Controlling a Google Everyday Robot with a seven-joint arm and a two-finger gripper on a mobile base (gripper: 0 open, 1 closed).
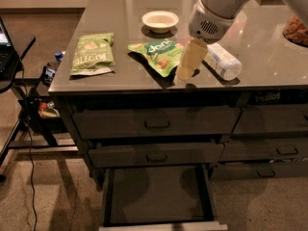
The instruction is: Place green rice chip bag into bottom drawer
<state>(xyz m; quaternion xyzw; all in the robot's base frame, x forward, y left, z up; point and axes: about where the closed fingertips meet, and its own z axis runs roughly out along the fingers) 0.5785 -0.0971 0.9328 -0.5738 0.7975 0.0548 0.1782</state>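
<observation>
The green rice chip bag (156, 54) lies flat on the counter (269, 76), near its front edge; the gripper (183, 75) hangs just right of the bag, tilted, with its pale tip low over the counter close by the bag's right edge; whether it is open or closed cannot be told, and it holds nothing visible; a white bottle (222, 61) lies on its side further right of the bag; a white bowl (160, 20) sits behind the bag; an olive bag (93, 53) lies well left of it; below the bag, the bottom drawer (156, 196) is pulled out under two shut drawers (156, 121).
</observation>
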